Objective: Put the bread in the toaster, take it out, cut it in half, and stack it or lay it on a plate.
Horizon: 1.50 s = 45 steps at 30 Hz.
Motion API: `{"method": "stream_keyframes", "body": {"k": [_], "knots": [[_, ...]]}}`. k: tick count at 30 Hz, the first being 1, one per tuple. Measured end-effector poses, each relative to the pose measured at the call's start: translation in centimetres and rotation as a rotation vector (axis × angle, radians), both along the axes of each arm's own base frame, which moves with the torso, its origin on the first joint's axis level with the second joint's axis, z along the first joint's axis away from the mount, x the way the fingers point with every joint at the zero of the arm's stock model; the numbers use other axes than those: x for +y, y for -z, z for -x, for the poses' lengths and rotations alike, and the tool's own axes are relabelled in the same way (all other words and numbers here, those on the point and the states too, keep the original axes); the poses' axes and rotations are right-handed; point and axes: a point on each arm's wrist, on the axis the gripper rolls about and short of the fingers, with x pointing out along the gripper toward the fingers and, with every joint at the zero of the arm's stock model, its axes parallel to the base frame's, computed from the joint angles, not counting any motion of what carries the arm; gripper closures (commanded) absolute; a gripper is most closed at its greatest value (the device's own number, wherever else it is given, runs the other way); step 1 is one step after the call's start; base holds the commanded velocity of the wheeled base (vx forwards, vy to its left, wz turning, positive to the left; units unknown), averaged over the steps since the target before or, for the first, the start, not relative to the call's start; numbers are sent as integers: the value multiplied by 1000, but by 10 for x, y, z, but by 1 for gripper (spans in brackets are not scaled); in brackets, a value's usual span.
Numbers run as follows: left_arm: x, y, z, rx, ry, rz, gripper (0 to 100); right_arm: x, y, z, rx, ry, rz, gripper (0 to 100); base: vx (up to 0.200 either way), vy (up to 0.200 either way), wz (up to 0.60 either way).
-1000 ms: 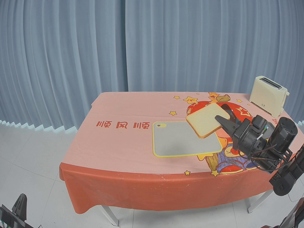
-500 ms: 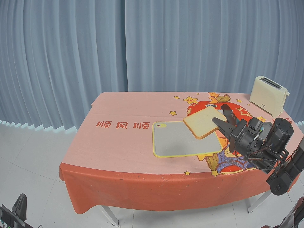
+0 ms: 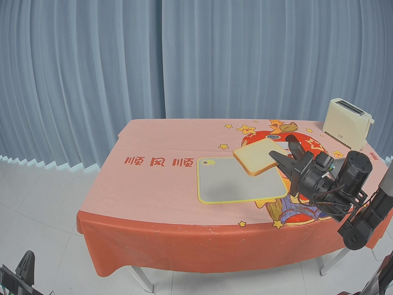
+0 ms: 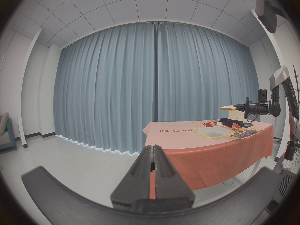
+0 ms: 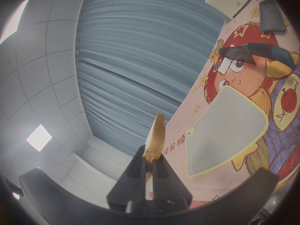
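The right gripper (image 3: 276, 157) is clamped on the right edge of a square, pale slice of bread (image 3: 256, 156) with a tan crust. That edge is hidden between the black, wedge-shaped fingers. The slice hangs in the air, nearly flat but tilted, over the far right corner of a grey plastic cutting board (image 3: 239, 181) with rounded corners and a yellow rim. In the head view it covers that corner. From the right wrist the bread shows edge-on, thick and soft-looking, rising out of the fingers, with the board lying flat on the table below.

Just beyond the gripper a dark-bladed knife (image 3: 295, 145) lies on the table. The arm hides its handle in the head view, while the right wrist view shows the handle to be blue-grey. A cream, box-shaped toaster (image 3: 347, 124) with a slot on top stands at the far right corner, and the right wrist view cuts it off at the edge. Near it lies a dark flat rectangle (image 5: 271, 15) with rounded corners; I cannot tell what it is.

A smooth salmon-pink tablecloth (image 3: 163, 181) printed with stars and a cartoon figure drapes the table, in front of a pleated blue-grey curtain (image 3: 163, 50).

The left gripper (image 4: 152, 148) sits low, well apart from the table on its near left. Its black fingers are pressed together on nothing, and a thin orange strip shows in the seam.
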Motion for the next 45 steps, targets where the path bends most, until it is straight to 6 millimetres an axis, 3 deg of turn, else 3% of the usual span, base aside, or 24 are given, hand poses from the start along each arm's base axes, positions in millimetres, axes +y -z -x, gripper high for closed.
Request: {"method": "stream_keyframes", "body": {"k": [26,45], "knots": [[0,0,0,0,0,0,100,0,-5,-20,-38,106,-26,100,0,0,0],[0,0,0,0,0,0,100,3,4,-20,-13,110,-9,100,0,0,0]]}}
